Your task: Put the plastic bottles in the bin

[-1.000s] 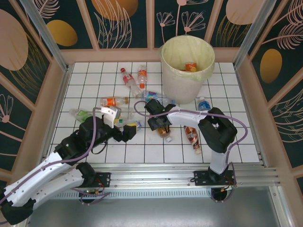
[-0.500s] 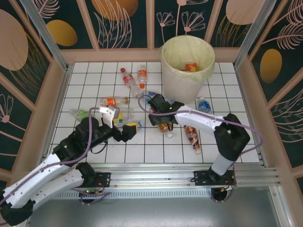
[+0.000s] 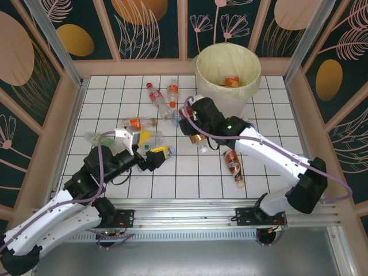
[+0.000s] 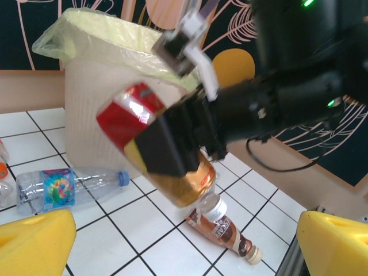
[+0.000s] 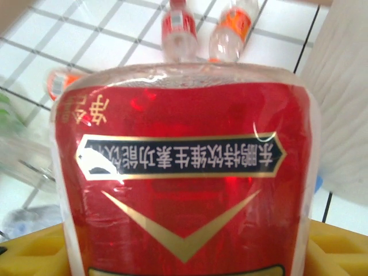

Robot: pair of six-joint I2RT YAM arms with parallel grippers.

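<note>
Stretching way out over the tiles, is that right gripper (image 3: 191, 122) actually holding anything?

Reply: yep, it's clamped on a red-label bottle (image 3: 196, 137), up in the air, tilted cap-down, just beside the bin (image 3: 221, 100). The left gripper (image 3: 153, 147) is raised, yellow fingers spread, nothing in them. The right wrist cam catches the label's gold chevron; overhead has the loose bottles (image 3: 154, 95) on the tiles.

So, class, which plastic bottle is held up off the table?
The red-labelled bottle, clamped in the right gripper; every other one lies on the tiled table or in the bin.
</note>
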